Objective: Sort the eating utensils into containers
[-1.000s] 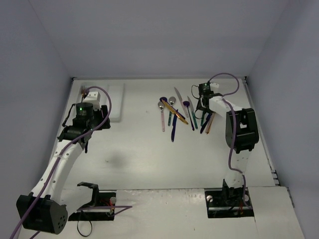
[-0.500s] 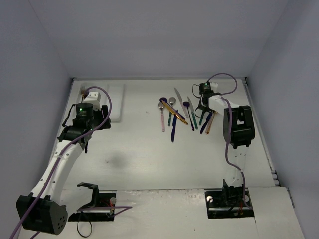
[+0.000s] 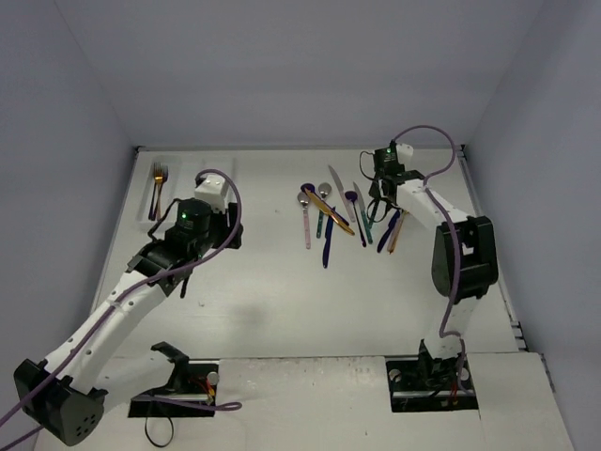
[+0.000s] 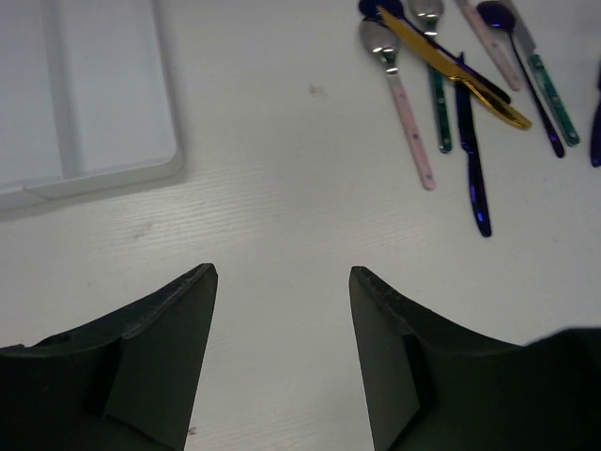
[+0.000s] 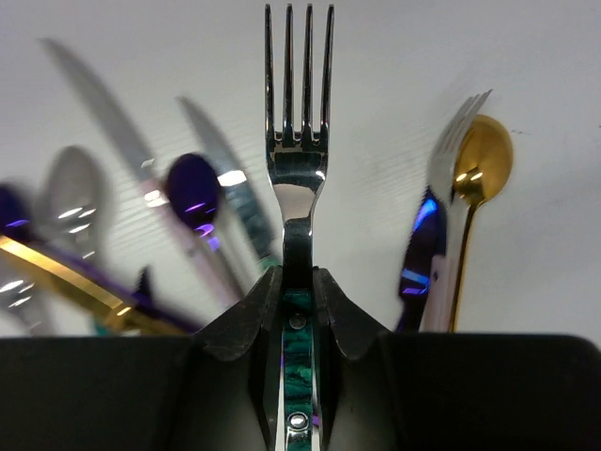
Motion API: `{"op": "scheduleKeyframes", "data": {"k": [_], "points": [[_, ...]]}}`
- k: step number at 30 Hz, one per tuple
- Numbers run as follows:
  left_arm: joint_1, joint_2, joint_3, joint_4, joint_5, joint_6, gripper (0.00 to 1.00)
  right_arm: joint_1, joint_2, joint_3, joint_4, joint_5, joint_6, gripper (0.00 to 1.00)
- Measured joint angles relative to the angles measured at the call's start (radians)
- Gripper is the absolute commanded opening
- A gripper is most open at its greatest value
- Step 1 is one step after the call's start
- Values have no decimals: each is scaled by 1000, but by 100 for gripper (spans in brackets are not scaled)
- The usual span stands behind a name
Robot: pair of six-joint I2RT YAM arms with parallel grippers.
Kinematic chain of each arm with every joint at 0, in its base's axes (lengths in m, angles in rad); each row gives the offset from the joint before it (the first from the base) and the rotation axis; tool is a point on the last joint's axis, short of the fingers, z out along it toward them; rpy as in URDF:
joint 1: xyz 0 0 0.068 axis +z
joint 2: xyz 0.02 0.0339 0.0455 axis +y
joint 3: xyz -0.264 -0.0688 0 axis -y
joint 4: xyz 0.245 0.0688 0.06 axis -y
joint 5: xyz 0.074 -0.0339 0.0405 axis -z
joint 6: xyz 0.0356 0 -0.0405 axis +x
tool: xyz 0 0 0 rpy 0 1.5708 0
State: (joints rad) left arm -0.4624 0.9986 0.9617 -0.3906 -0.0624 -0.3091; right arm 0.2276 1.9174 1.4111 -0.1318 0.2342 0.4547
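Observation:
My right gripper (image 5: 299, 282) is shut on a teal-handled silver fork (image 5: 299, 103), tines pointing away, held over the right end of the utensil pile (image 3: 343, 216). In the top view the right gripper (image 3: 378, 195) is at the pile's far right. Beneath it lie a gold spoon (image 5: 481, 164), a blue knife (image 5: 420, 249) and a purple spoon (image 5: 192, 183). My left gripper (image 4: 282, 277) is open and empty over bare table between the white tray (image 4: 169, 141) and the pile. A pink-handled spoon (image 4: 404, 103), a gold knife (image 4: 460, 75) and a dark blue utensil (image 4: 472, 160) lie ahead of it.
The tray (image 3: 148, 211) lies at the far left, partly hidden by my left arm (image 3: 192, 225); a copper-gold fork (image 3: 158, 180) lies in its left compartment. Walls close the table at the back and both sides.
My left arm has swung right, off the tray toward the table's middle, uncovering the fork in the tray. My right arm's elbow has shifted right and the gripper has lifted with the teal fork.

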Motion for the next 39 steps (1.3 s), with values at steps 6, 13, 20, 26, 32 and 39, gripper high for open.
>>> {"op": "scheduleKeyframes", "data": {"k": [6, 13, 20, 26, 32, 39], "points": [[-291, 55, 50, 84, -166, 22, 55, 119, -208, -43, -30, 4, 103, 0], [-563, 228, 87, 239, -294, 115, 56, 187, -312, -109, -83, -38, 208, 0], [-646, 386, 134, 393, -312, 213, 56, 200, -368, -146, -115, -86, 286, 0], [-652, 419, 125, 475, -271, 230, 56, 205, -409, -155, -119, -137, 313, 0], [-537, 378, 67, 520, -81, 76, 56, 213, -461, -161, -119, -148, 303, 0], [-388, 364, 40, 571, 151, -162, 56, 246, -505, -177, -119, -149, 286, 0]]}}
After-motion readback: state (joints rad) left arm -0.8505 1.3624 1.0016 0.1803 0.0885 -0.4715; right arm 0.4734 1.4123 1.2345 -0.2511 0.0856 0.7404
